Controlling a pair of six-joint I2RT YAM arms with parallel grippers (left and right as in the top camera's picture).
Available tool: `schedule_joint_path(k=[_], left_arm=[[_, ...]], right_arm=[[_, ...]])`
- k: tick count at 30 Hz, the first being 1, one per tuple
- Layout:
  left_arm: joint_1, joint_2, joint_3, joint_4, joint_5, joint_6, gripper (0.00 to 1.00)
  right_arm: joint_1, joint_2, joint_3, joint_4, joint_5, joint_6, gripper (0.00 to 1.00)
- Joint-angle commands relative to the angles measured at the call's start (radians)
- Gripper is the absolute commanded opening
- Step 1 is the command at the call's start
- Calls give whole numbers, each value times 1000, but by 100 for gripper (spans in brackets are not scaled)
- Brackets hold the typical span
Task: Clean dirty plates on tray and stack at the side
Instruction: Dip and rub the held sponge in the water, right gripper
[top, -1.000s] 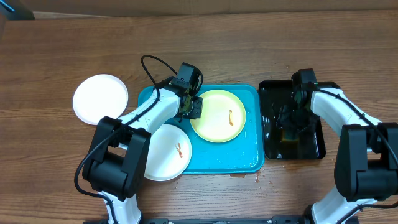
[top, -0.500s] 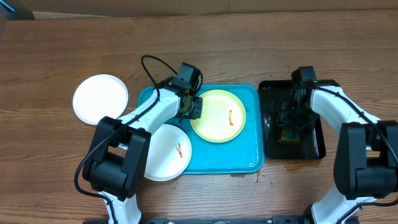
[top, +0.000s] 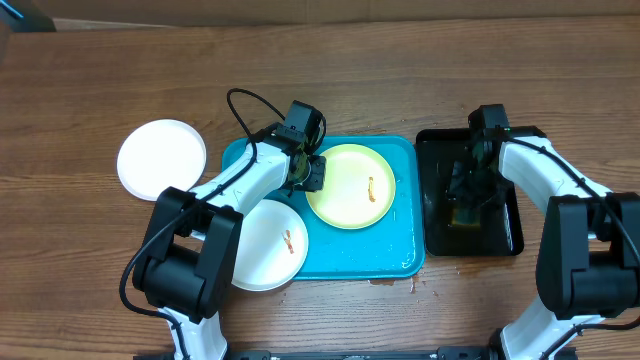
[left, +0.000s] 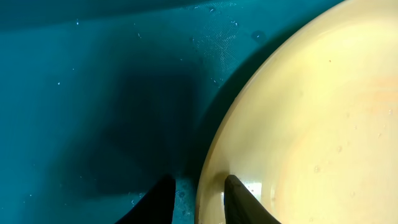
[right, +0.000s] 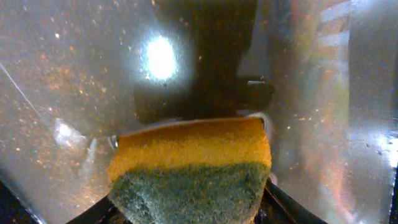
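Turquoise tray (top: 360, 255) lies mid-desk by the near edge, long axis left-right. Left gripper (left: 199, 202) pinches narrow on the left rim of the yellow-green plate (top: 350, 186) in it. Smeared white plate (top: 265, 245) overhangs the tray's near-left corner. Clean white plate (top: 161, 159) sits toward the left edge. Right gripper (right: 191, 208) clamps a sponge (right: 189, 168) in the black tray (top: 500, 238).

Right gripper (top: 468, 200), sponge (right: 189, 168) in fingers: shifted marginally over black tray (top: 505, 238) since a second ago; barely discernible.
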Motion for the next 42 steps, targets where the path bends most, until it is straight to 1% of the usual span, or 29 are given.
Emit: schedule_joint_path(k=[1,3,6,10,12,14,15,17,20,21,22,23,24,25,27,29,31,35,36,38,39,40,42], left_arm=[[-1,18,1,1,-7,5,29],[-1,18,1,1,-7,5,29],[-1,18,1,1,-7,5,29],[-1,18,1,2,-7,5,30],[-1,18,1,2,-7,5,30],[-1,18,1,2,-7,5,30],[-1,18,1,2,-7,5,30],[-1,18,1,2,-7,5,30],[-1,18,1,2,-8,5,30],[-1,18,1,2,-7,5,30],[-1,18,1,2,-7,5,30],[-1,18,1,2,-7,5,30],[-1,18,1,2,-7,5,30],[-1,18,1,2,-7,5,30],[-1,18,1,2,-7,5,30],[-1,18,1,2,-7,5,30],[-1,18,1,2,-7,5,30],[-1,18,1,2,-7,5,30],[-1,18,1,2,-7,5,30],[-1,18,1,3,-7,5,30],[-1,18,1,4,-7,5,30],[-1,18,1,5,-7,5,30],[-1,18,1,9,-8,5,30]], right_arm=[[-3,13,27,-5,0,-27,54],[-3,13,27,-2,0,-27,51],[-3,13,40,-10,0,-27,49],[-3,13,81,-46,0,-28,49],[-3,13,100,-68,0,-28,45],[-3,13,105,-73,0,-28,35],[-3,13,105,-74,0,-28,24],[-3,13,103,-77,0,-28,4],[-3,13,103,-85,0,-28,4],[-3,13,102,-85,0,-27,6],[-3,13,101,-85,0,-27,13],[-3,13,98,-84,0,-27,24],[-3,13,96,-83,0,-27,31],[-3,13,94,-82,0,-27,37],[-3,13,86,-74,0,-27,42],[-3,13,72,-61,-1,-27,43],[-2,13,60,-58,-1,-27,42],[-2,13,55,-58,-1,-27,33],[-2,13,55,-57,-1,-27,29],[-2,13,55,-58,-2,-26,26],[-2,13,55,-58,-7,-26,20],[-2,13,55,-58,-10,-26,4],[-2,13,59,-53,-8,-27,4]])
